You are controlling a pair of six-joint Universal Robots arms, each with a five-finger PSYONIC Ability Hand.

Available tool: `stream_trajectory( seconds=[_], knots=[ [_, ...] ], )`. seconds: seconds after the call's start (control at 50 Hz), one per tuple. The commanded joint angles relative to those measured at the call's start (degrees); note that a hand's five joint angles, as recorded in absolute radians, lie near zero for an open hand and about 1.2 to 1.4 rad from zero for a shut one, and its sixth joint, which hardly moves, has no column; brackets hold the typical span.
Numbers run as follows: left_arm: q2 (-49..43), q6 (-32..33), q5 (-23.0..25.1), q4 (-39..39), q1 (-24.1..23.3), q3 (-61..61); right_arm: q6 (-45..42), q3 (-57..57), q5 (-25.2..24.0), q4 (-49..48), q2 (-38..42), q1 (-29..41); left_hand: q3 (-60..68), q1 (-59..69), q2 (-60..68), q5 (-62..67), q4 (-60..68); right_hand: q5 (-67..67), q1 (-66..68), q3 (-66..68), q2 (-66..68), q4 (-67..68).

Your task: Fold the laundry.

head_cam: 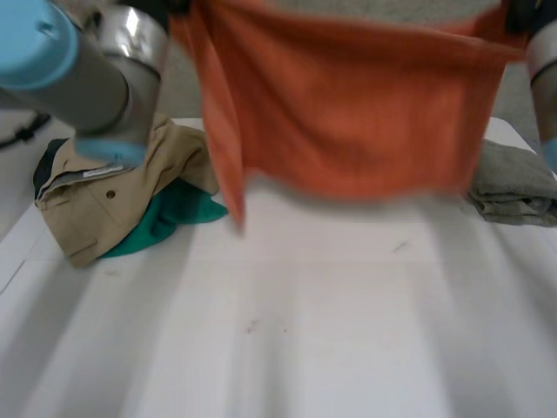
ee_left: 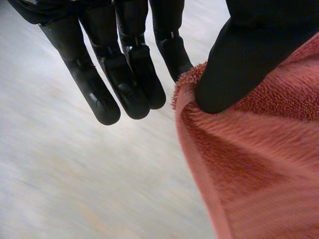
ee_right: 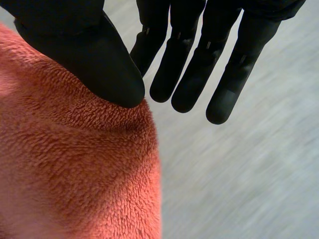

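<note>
Noted above far part of table point(head_cam: 305, 331): towel point(head_cam: 348, 113), spread left to right, one top corner pinched in left hand point(ee_left: 124, 74), the other in right hand point(ee_right: 199, 74). On table at left, partly behind towel's edge: heap of clothes point(head_cam: 113, 200). On table at right: folded cloth point(head_cam: 513, 183)

towel point(head_cam: 348, 113): top cut off | green cloth point(head_cam: 170, 218): apparently under tan garment point(head_cam: 113, 196)

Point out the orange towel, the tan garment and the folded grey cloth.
orange towel point(head_cam: 348, 113), head view, middle of the hanging part.
tan garment point(head_cam: 96, 218), head view, its crumpled front.
folded grey cloth point(head_cam: 513, 178), head view, its top layer.
</note>
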Motion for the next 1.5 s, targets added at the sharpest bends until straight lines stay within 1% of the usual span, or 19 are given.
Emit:
stream_trajectory(
  seconds=[0.02, 0.12, 0.28, 0.38, 0.46, 0.6, 0.62, 0.66, 0.68, 0.7, 0.88, 0.96, 1.04, 1.18, 1.26, 1.34, 1.42, 1.44, 1.5],
  knots=[
    [4.97, -0.91, -1.95, 3.69, 0.18, -3.88, 1.67, -1.3, -0.76, -7.42, -1.34, 0.58, 11.87, 14.35, 11.6, 14.43, 11.3, 12.0, 16.37, 11.98, 12.83, 11.38],
    [6.03, -1.08, -1.95, -1.85, -0.44, -12.57, 1.67, 2.73, -2.52, -4.79, -1.16, 0.49, 11.87, 14.35, 11.6, 14.43, 11.3, 12.0, 16.37, 11.98, 12.83, 11.38],
    [9.28, -0.74, -2.48, -7.39, -1.05, -35.42, 1.67, 20.04, -8.67, 2.24, -1.43, -0.21, 11.87, 14.35, 11.6, 14.43, 11.3, 12.0, 16.37, 11.98, 12.83, 11.38],
    [9.1, -0.82, -2.39, -8.88, -1.49, -44.04, 0.18, 27.69, -13.06, 5.14, 3.3, -0.39, 11.87, 14.35, 11.6, 14.43, 11.3, 12.0, 16.37, 11.98, 12.83, 11.38],
    [9.54, -1.43, -2.48, -9.06, -4.21, -48.17, 0.09, 27.35, -13.24, 6.89, 6.82, -2.66, 11.87, 14.35, 11.6, 14.43, 11.3, 12.0, 16.37, 11.98, 12.83, 11.38],
    [9.89, -1.35, -2.39, -9.41, -5.8, -50.47, 0.62, 23.23, -13.16, 12.87, 8.68, -5.39, 11.87, 14.35, 11.6, 14.43, 11.3, 12.0, 16.37, 11.98, 12.83, 11.38],
    [10.16, -1.35, -2.39, -9.41, -6.06, -50.56, 0.7, 22.09, -12.72, 13.84, 8.77, -5.57, 11.87, 14.35, 11.6, 14.43, 11.3, 3.74, 8.11, 3.71, 4.57, 3.12],
    [10.25, -1.35, -2.39, -9.41, -6.32, -50.56, 0.62, 21.64, -12.37, 14.37, 8.51, -5.83, 11.87, 14.35, 11.6, 14.43, 11.3, -34.48, -30.11, -34.5, -33.64, -35.1],
    [10.33, -1.44, -2.39, -9.41, -6.41, -50.56, 0.53, 21.64, -12.19, 14.46, 8.24, -6.01, 11.87, 14.35, 11.6, 14.43, 11.3, -46.85, -42.48, -46.88, -46.02, -47.47],
    [10.33, -1.44, -2.39, -9.41, -6.41, -50.47, 0.62, 21.55, -11.75, 14.64, 7.63, -6.53, 11.87, 14.35, 11.6, 14.43, 11.3, -51.47, -47.1, -51.5, -50.64, -52.09],
    [11.65, -1.52, -2.48, -9.41, -6.06, -50.21, -3.16, 28.14, -12.8, 19.46, -1.16, -9.61, 11.87, 14.35, 11.6, 14.43, 11.3, -50.68, -46.31, -50.71, -49.85, -51.3],
    [12.36, -1.61, -2.39, -9.32, -5.89, -49.68, -7.81, 33.93, -16.57, 22.11, -4.67, -11.19, 11.87, 14.35, 11.6, 14.43, 11.3, -46.32, -41.95, -46.35, -45.49, -46.94],
    [12.36, -2.05, -2.3, -9.32, -5.45, -47.84, -12.99, 42.44, -22.98, 21.94, -6.44, -14.35, 11.87, 14.35, 11.6, 14.43, 11.3, -35.74, -31.37, -35.77, -34.91, -36.36],
    [12.09, -2.84, -2.3, -9.32, -4.13, -42.92, -14.86, 47.3, -26.08, 18.77, -6.35, -15.85, 11.87, 14.35, 11.6, 14.43, 11.3, -34.7, -30.33, -34.72, -33.87, -35.32],
    [11.21, -3.63, -2.21, -9.59, -3.43, -38.96, -11.26, 47.74, -26.51, 17.36, -4.86, -15.94, 11.87, 14.35, 11.6, 14.43, 11.3, -36.88, -32.51, -36.9, -36.05, -37.5],
    [10.07, -4.42, -2.21, -10.9, -2.99, -35.1, -1.43, 48.18, -26.52, 15.35, -4.59, -14.89, 11.87, 14.35, 11.6, 14.43, 11.3, -40.24, -35.87, -40.27, -39.41, -40.86],
    [9.19, -4.78, -2.21, -13.45, -2.99, -31.32, 13.77, 48.1, -25.82, 12.01, -5.03, -9.19, 11.87, 14.35, 11.6, 14.43, 11.3, -48.14, -43.77, -48.17, -47.31, -48.76],
    [8.93, -4.86, -2.21, -14.33, -2.99, -30.09, 19.8, 47.66, -25.2, 10.52, -5.12, -5.26, 11.87, 14.35, 11.6, 14.43, 11.3, -49.99, -45.62, -50.01, -49.16, -50.61],
    [8.49, -4.95, -2.3, -15.47, -2.99, -28.41, 26.7, 46.6, -23.18, 8.32, -5.12, -0.31, 11.87, 14.35, 11.6, 14.43, 11.3, -53.02, -48.65, -53.04, -52.19, -53.64]
  ],
)
